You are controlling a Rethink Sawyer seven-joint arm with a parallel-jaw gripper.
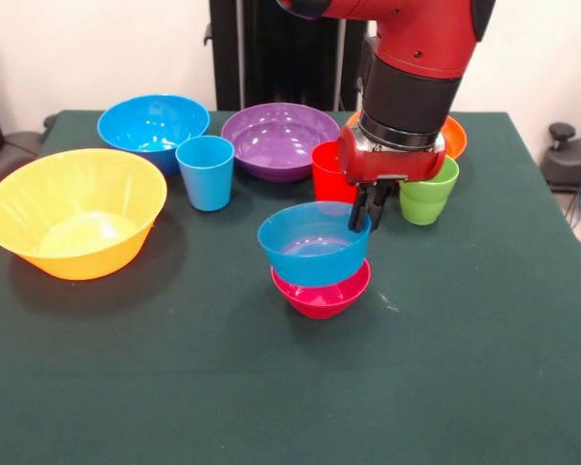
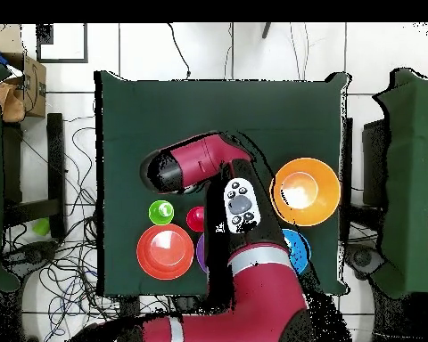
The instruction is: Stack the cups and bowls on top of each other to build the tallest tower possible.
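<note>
Counter (image 1: 271,407): dark green cloth top, everything but the small blue bowl sits on it.
Arm (image 2: 253,285): in the overhead view it covers the middle of the counter and hides the bowls being stacked, which the front view shows fine.
Very large yellow-orange glossy plastic bowl (image 1: 75,213): alone at the front view's left, upright.
Large blue bowl (image 1: 153,126) and purple bowl (image 1: 279,139): side by side at the back; light blue plastic cup (image 1: 205,171) just in front, between them.
Red-orange bowl (image 2: 165,251): plain from overhead, mostly hidden behind the arm in front.
Red cup (image 1: 327,172), lime green cup (image 1: 429,192): either side of the pincer.
Tower: small blue bowl (image 1: 315,242) held just above small magenta bowl (image 1: 321,291), mid-counter.
Pincer (image 1: 370,205): fingers pinched on the small blue bowl's rim.
</note>
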